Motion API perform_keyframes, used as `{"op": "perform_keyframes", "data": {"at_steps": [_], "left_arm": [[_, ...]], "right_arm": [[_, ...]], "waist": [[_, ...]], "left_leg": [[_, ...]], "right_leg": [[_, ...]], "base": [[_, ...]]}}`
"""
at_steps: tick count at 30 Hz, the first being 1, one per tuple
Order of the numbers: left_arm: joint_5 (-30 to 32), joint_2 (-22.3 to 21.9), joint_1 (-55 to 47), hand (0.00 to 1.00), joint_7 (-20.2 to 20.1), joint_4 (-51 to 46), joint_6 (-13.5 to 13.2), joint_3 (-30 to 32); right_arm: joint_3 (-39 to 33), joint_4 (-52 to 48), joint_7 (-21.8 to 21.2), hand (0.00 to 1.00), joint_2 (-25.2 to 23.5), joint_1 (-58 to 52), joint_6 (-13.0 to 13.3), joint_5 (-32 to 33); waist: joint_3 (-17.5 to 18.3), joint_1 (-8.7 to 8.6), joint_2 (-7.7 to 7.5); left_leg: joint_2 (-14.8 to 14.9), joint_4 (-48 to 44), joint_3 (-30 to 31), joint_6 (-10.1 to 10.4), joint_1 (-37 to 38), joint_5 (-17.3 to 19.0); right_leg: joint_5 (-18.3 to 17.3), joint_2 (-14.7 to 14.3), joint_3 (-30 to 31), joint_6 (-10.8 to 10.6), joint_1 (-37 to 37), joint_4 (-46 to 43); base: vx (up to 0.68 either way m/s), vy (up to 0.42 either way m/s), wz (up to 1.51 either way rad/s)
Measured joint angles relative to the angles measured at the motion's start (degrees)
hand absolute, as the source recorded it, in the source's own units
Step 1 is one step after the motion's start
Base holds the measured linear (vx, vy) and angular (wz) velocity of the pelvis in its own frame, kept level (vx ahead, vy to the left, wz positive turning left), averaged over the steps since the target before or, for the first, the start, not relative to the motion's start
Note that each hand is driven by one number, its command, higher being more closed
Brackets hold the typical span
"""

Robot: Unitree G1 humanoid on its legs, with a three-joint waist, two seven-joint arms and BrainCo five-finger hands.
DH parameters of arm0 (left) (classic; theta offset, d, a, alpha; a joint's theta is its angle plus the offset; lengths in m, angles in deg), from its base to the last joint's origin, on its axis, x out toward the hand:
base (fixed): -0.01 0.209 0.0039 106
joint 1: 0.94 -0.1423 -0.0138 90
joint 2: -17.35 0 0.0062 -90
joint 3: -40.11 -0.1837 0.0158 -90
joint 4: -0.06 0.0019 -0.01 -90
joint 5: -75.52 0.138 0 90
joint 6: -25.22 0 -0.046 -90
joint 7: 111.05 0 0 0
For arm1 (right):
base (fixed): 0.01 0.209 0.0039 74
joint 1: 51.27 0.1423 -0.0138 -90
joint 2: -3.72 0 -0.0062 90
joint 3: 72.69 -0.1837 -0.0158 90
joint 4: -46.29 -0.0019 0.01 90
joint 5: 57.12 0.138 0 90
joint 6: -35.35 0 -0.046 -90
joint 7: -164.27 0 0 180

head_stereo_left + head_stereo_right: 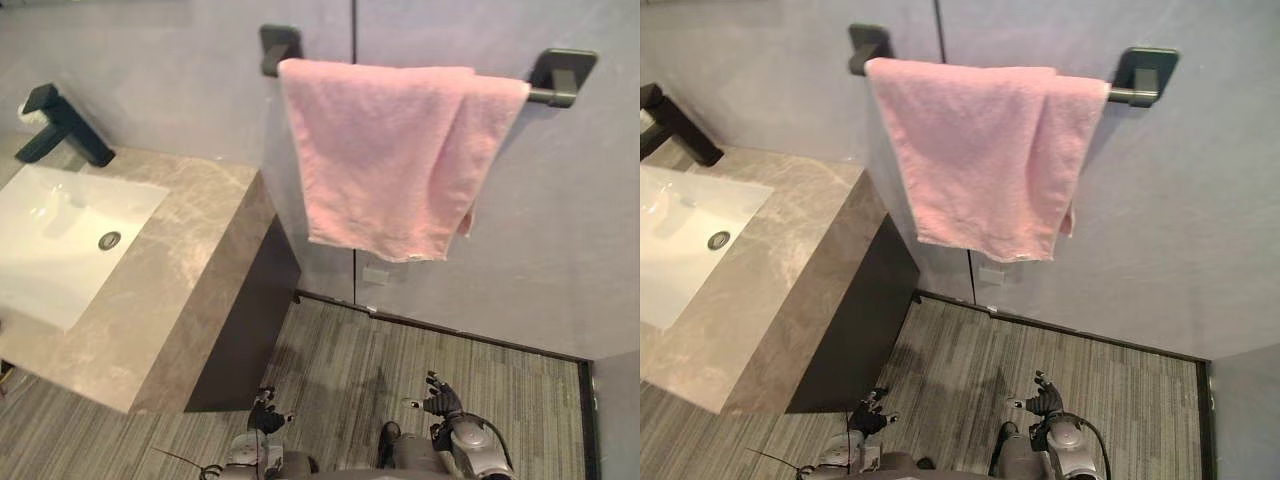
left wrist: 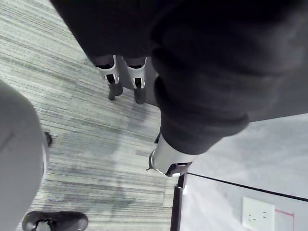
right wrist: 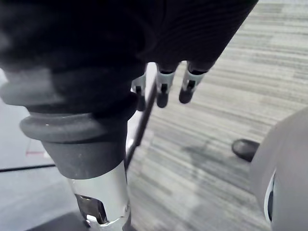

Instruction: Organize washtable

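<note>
Hanging low over floor (image 1: pixel 340 350): left hand (image 1: pixel 265 413), right hand (image 1: pixel 440 398), both loosely open, empty; pink towel (image 1: pixel 385 150) on rail (image 1: pixel 552 96).

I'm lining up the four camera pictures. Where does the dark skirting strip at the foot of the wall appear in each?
Left eye view: the skirting strip slants across the lower middle, under the pink towel.
Right eye view: the same slant, under the towel.
Left wrist view: a short stretch between floor and wall, near the socket.
Right wrist view: a stretch just past the fingers.
Shared landmark: the striped grey floor it borders.
</note>
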State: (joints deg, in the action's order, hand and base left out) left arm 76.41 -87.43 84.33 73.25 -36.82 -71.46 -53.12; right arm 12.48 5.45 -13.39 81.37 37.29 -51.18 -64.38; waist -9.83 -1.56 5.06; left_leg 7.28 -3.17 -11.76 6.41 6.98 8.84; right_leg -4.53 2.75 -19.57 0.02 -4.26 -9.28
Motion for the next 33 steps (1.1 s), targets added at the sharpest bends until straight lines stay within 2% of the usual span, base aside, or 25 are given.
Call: {"op": "perform_keyframes", "data": {"at_steps": [3,6,8,9,10,11,13,17,20,21,22,23,24,25,26,27,28,30,31,33], "left_arm": [[0.04,1.03,-0.48,0.0,-0.44,0.88,0.2,-0.69],[0.08,1.09,-1.49,0.0,-0.47,1.05,0.18,-0.72],[0.19,1.15,-1.51,0.0,-0.49,1.18,0.12,-0.72],[0.26,1.09,-1.47,0.0,-0.48,1.19,0.12,-0.92],[0.66,1.54,-1.22,0.0,-0.54,1.49,0.18,-1.4],[1.41,2.08,-1.02,0.0,-0.55,1.53,0.18,-1.33],[1.5,1.82,-1.07,0.0,-0.45,1.68,0.15,-0.76],[1.45,1.2,-1.3,0.0,-0.44,1.82,0.18,0.85],[1.07,0.8,-0.73,0.0,-0.39,1.45,0.17,1.36],[0.78,0.38,-0.35,0.0,-0.36,0.89,0.13,1.58],[0.76,0.21,-0.29,0.0,-0.35,0.43,0.14,1.61],[0.76,0.03,-0.33,0.0,-0.31,-0.76,0.1,1.57],[0.78,0.08,-0.37,0.0,-0.31,-1.22,0.02,1.56],[0.79,0.03,-0.17,0.0,-0.36,-1.32,0.11,1.63],[0.81,-0.05,-0.12,0.0,-0.41,-1.32,0.23,1.58],[0.89,-0.14,-0.24,0.0,-0.49,-1.33,0.23,1.34],[0.94,-0.27,-0.51,0.0,-0.53,-1.34,0.22,1.06],[1.06,-0.28,-0.57,0.0,-0.53,-1.35,0.27,1.08],[1.05,-0.3,-0.58,0.0,-0.54,-1.37,0.3,0.55],[1.09,0.19,-0.6,0.0,-0.61,-1.34,0.5,-0.93]], "right_arm": [[0.18,2.04,-0.03,0.0,-2.16,0.33,-0.03,-0.01],[0.33,2.47,-0.04,0.0,-2.09,0.15,0.01,-0.04],[0.42,2.53,-0.03,0.0,-2.06,0.32,0.0,-0.06],[0.42,2.48,-0.05,0.0,-2.06,0.64,0.01,-0.04],[0.41,2.38,-0.05,0.0,-2.09,1.0,0.05,-0.02],[0.43,2.52,-0.03,0.0,-1.93,0.9,0.03,0.01],[0.45,3.72,-0.01,0.0,-1.49,0.89,0.01,0.48],[0.52,4.09,-0.03,0.0,-0.63,0.85,-0.17,1.05],[1.62,3.92,0.1,0.0,0.36,1.52,-0.27,1.07],[1.62,4.0,0.21,0.0,0.81,2.12,-0.39,1.07],[1.64,4.0,0.27,0.0,0.89,2.51,-0.58,1.07],[1.65,4.01,0.47,0.0,0.92,3.35,-0.87,1.05],[1.64,3.87,0.8,0.0,1.15,4.03,-1.08,1.01],[1.63,3.77,1.01,0.0,1.23,4.66,-1.15,0.98],[1.85,2.97,1.29,0.0,1.14,5.09,-1.2,0.9],[1.96,2.11,1.28,0.0,1.14,5.03,-1.18,0.86],[1.93,1.11,1.28,0.0,1.2,5.05,-1.18,0.71],[1.71,0.49,1.29,0.0,1.65,5.37,-1.15,0.42],[1.29,0.49,1.2,0.0,1.54,5.34,-1.21,0.41],[0.37,0.51,1.26,0.0,1.2,3.67,-1.26,0.4]], "waist": [[0.43,1.04,-0.89],[0.78,0.86,-0.1],[0.81,0.86,-0.02],[0.78,0.79,0.03],[0.66,-0.48,-0.92],[0.55,-0.66,-1.69],[0.94,0.42,-1.85],[1.25,0.56,-1.3],[1.59,0.63,-0.58],[1.38,0.84,-0.8],[1.25,0.88,-0.99],[0.98,0.71,-2.0],[0.93,0.47,-2.25],[0.67,0.48,-2.18],[0.32,0.6,-2.69],[0.27,0.49,-2.72],[0.29,0.02,-2.64],[0.54,-0.77,-2.0],[0.59,-0.86,-2.39],[1.12,-1.42,-2.35]], "left_leg": [[-1.49,0.85,0.31,-1.57,-0.51,-1.03],[-2.4,0.94,0.45,-2.06,-0.03,-1.33],[-2.85,1.16,1.21,-2.88,-0.24,-1.89],[-2.89,1.13,2.52,-3.05,-0.74,-2.04],[-3.56,0.45,5.19,-3.4,-1.68,-2.27],[-4.5,0.23,7.27,-3.35,-1.85,-2.42],[-4.26,0.28,8.96,-2.82,-2.38,-3.06],[-3.86,2.43,13.56,-2.02,-4.46,-5.68],[-4.37,3.31,17.47,-1.67,-8.45,-9.26],[-5.06,3.73,17.64,-2.11,-10.18,-11.61],[-5.74,4.05,16.96,-2.43,-11.29,-13.89],[-7.29,5.84,14.53,-3.38,-12.76,-19.11],[-7.75,8.08,9.52,-4.24,-12.68,-21.5],[-6.96,4.77,3.95,-5.14,-13.27,-18.69],[-4.48,-2.75,-6.06,-7.28,-12.86,-11.51],[-2.7,-6.36,-11.24,-7.35,-11.6,-8.79],[-0.89,-9.15,-16.07,-6.34,-10.07,-6.93],[-0.46,-10.22,-19.52,-6.8,-10.73,-6.31],[-1.88,-7.98,-18.57,-6.88,-10.67,-6.4],[-4.15,0.16,-16.61,-7.65,-9.09,-7.72]], "right_leg": [[5.02,-0.2,0.49,-0.38,1.64,5.88],[6.09,0.43,0.78,-0.92,2.95,6.97],[5.29,1.22,0.62,-0.88,1.77,4.26],[3.26,1.0,3.82,-0.38,0.06,0.46],[0.19,-0.15,14.55,-0.22,-1.41,-3.61],[-1.34,-0.32,18.11,-1.52,-1.88,-5.6],[-2.09,0.08,16.27,-1.64,-1.99,-6.07],[-2.66,0.49,11.6,-1.42,-2.18,-4.96],[-2.47,2.0,5.93,-1.27,-3.54,-4.53],[-2.75,3.05,3.52,-0.92,-4.46,-4.66],[-2.71,3.5,2.09,-0.73,-4.59,-4.95],[-2.04,5.21,0.37,0.22,-4.93,-5.02],[-1.08,7.38,-3.3,1.38,-4.62,-3.59],[-1.03,7.64,-4.95,1.3,-3.94,-3.29],[-1.03,8.3,-7.56,1.3,-2.72,-3.69],[-1.03,8.92,-9.35,1.3,-1.6,-4.07],[-1.04,9.85,-11.39,1.28,-0.89,-5.23],[-1.53,10.82,-13.96,0.35,-0.34,-6.25],[-2.27,10.75,-15.36,-1.47,0.62,-5.22],[-0.41,11.48,-19.63,-1.65,1.56,-2.34]], "base": [[-0.16,0.109,0.03],[-0.15,0.057,0.0],[-0.11,0.003,0.14],[-0.1,-0.012,0.57],[-0.09,-0.008,0.93],[-0.09,-0.008,0.88],[-0.08,-0.094,0.58],[-0.04,-0.096,0.64],[-0.01,-0.054,1.0],[0.0,-0.028,1.07],[0.0,-0.046,1.53],[-0.01,-0.006,1.63],[-0.03,0.032,1.6],[-0.03,0.028,1.36],[-0.03,0.016,1.07],[-0.04,0.055,1.22],[-0.05,0.113,0.93],[-0.11,0.137,0.92],[-0.16,0.153,1.02],[-0.09,0.146,1.01]]}}
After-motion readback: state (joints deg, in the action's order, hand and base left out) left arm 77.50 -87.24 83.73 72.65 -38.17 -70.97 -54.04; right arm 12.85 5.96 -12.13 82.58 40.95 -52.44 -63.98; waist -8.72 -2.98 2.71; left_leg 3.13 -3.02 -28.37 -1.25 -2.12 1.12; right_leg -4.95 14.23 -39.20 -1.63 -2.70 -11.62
